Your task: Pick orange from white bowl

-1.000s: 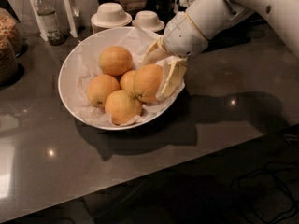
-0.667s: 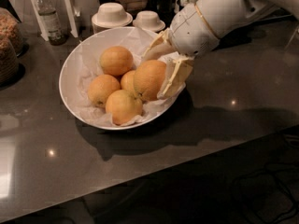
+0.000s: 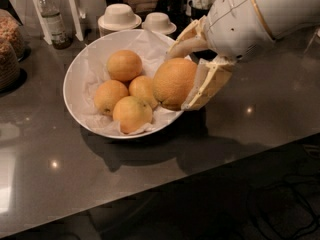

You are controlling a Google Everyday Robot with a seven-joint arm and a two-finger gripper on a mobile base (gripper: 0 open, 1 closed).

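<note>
The orange [image 3: 174,82], the largest fruit with dimpled skin, sits between the two cream fingers of my gripper [image 3: 192,71] at the right rim of the white bowl [image 3: 80,64]. The gripper is shut on it and holds it a little above the other fruit. One finger [image 3: 184,45] lies over its top, the other finger [image 3: 207,86] under its right side. The bowl is wide, shallow and lined with crumpled white paper. Several smaller oranges [image 3: 124,65] lie inside it.
Two small white upturned cups on saucers [image 3: 119,15] stand behind the bowl. A bottle [image 3: 50,18] stands at the back left, a jar of cereal [image 3: 7,49] at the far left. The dark counter's front edge [image 3: 165,174] runs diagonally below.
The gripper has lifted the large orange up and to the right, off the other fruit. The arm has risen with it. The view is unchanged.
</note>
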